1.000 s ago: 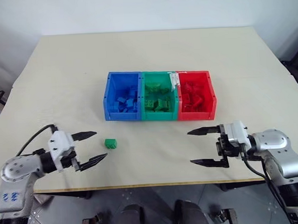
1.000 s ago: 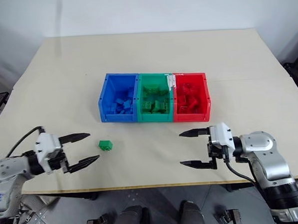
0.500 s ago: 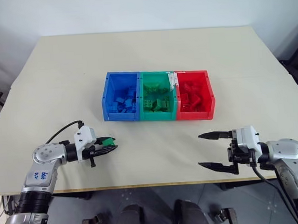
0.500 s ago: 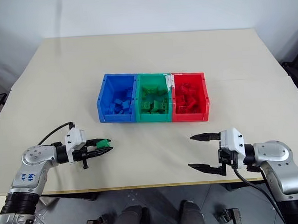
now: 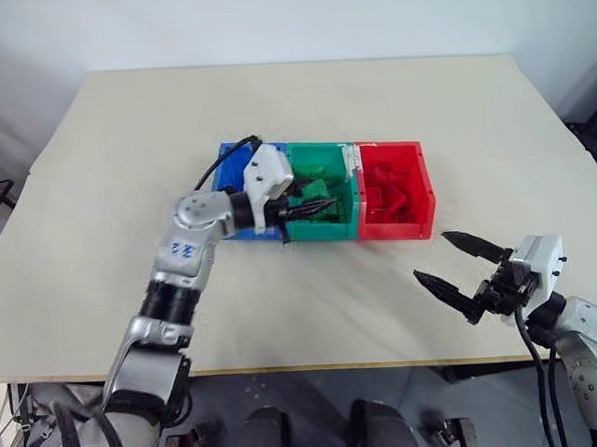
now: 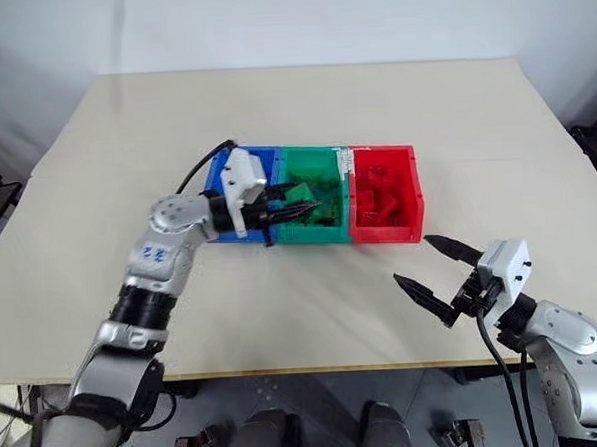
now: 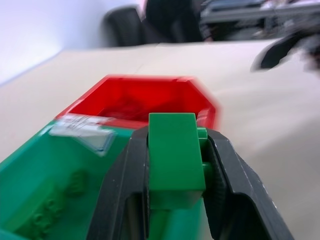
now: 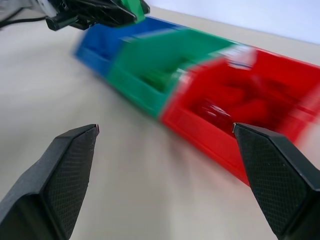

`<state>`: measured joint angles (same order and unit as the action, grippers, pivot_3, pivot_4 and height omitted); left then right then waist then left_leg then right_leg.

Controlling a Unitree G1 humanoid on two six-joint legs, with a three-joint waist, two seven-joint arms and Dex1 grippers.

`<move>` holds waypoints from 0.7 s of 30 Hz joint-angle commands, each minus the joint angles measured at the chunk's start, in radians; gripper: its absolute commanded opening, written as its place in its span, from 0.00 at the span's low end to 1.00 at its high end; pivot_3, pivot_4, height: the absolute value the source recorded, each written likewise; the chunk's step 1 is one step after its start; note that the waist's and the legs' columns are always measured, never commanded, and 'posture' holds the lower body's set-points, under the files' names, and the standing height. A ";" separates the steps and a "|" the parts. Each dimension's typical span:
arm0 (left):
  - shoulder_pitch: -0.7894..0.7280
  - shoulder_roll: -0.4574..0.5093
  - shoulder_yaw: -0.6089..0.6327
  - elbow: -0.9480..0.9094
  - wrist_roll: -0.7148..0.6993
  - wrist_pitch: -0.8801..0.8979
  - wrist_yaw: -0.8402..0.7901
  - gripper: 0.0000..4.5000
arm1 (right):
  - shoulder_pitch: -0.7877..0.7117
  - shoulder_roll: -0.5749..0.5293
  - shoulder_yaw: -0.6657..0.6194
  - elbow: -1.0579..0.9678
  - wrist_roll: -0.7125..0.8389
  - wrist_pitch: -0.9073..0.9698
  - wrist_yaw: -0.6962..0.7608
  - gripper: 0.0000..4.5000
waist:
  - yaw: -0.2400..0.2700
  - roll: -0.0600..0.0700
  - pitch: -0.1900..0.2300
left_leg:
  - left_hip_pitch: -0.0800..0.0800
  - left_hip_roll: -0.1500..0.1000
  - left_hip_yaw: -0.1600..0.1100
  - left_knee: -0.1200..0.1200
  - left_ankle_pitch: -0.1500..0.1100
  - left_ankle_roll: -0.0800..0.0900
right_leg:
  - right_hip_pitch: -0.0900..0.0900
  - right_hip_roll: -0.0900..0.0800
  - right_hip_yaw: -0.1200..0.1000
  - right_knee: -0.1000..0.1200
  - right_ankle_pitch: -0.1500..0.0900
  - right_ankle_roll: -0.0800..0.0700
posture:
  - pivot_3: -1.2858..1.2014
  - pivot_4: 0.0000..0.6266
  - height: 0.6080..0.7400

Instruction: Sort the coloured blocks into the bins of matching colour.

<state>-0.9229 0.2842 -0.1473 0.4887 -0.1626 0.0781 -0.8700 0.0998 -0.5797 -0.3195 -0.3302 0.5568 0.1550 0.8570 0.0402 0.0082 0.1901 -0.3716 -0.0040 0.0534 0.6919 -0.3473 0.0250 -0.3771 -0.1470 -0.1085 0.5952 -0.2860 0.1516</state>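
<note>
The three joined bins sit mid-table: blue bin [image 5: 221, 165], green bin [image 5: 320, 146] and red bin [image 5: 397, 230]. My left gripper [image 5: 325, 204] is shut on a green block [image 7: 172, 150], holding it level above the green bin, close to that bin's near left part. Green blocks [image 5: 330, 218] lie inside the green bin and red blocks [image 5: 387, 194] in the red one. My arm covers most of the blue bin's inside. Near the table's front right, my right gripper [image 5: 432, 256] stands open and empty, pointing toward the bins.
White tape [image 5: 351, 161] marks the wall between the green and red bins. Bare table [image 5: 312, 293] lies in front of the bins, and its front edge [image 5: 316, 365] runs just before my right gripper. A cable [image 5: 218, 166] loops over the blue bin.
My left gripper shut on the green block on the table, then lifted it and carried it to the right, over the green bin. My right gripper drew back to the right and turned.
</note>
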 commanded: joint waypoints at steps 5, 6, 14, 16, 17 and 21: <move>-0.081 -0.036 0.038 0.173 0.025 -0.128 0.025 0.64 | 0.048 0.021 -0.023 -0.110 -0.006 -0.019 -0.075 1.00 | -0.012 0.000 0.000 | 0.000 0.000 0.000 -0.001 0.000 0.001 | 0.000 0.000 0.000 -0.001 0.000 0.000 | 0.52 0.24 1.00; -0.064 -0.022 0.039 0.146 0.017 -0.123 0.003 0.71 | 0.051 0.020 -0.020 -0.115 -0.005 -0.021 -0.073 1.00 | -0.013 0.000 0.000 | -0.001 0.000 0.000 -0.001 0.000 0.001 | 0.000 0.000 0.000 -0.001 0.000 0.000 | 0.52 0.24 1.00; 0.222 0.247 0.151 -0.118 -0.087 -0.185 -0.224 0.99 | 0.032 -0.069 0.038 -0.056 -0.004 -0.044 0.107 1.00 | -0.033 0.000 0.000 | 0.001 0.002 -0.002 -0.003 0.000 0.000 | -0.001 0.000 0.001 -0.001 0.000 0.000 | 0.52 0.24 1.00; 0.313 0.333 0.201 -0.144 -0.104 -0.200 -0.257 0.99 | 0.004 -0.097 0.048 -0.006 0.003 -0.041 0.157 1.00 | -0.036 0.000 0.000 | 0.002 0.002 -0.004 -0.003 0.000 0.000 | -0.001 0.000 0.001 -0.001 0.000 0.000 | 0.52 0.24 1.00; 0.363 0.373 0.237 -0.156 -0.122 -0.193 -0.266 0.99 | -0.012 -0.114 0.052 0.028 0.003 -0.043 0.191 1.00 | -0.037 0.000 0.000 | 0.002 0.002 -0.005 -0.003 0.000 0.000 | -0.001 -0.001 0.002 -0.001 0.000 0.000 | 0.52 0.24 1.00; 0.589 0.498 0.366 -0.225 -0.177 -0.209 -0.306 0.99 | -0.085 -0.159 0.095 0.179 -0.046 -0.120 0.317 1.00 | -0.036 0.000 0.000 | 0.001 0.004 -0.008 -0.002 -0.001 0.001 | 0.000 -0.002 0.001 -0.001 0.000 0.000 | 0.52 0.24 1.00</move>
<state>-0.3524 0.7657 0.1766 0.3282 -0.3041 -0.1138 -1.1654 0.0297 -0.7274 -0.2292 -0.1761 0.5225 0.0773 1.1324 0.0043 0.0080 0.1904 -0.3704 0.0005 0.0446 0.6894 -0.3481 0.0265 -0.3775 -0.1496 -0.1074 0.5941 -0.2862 0.1512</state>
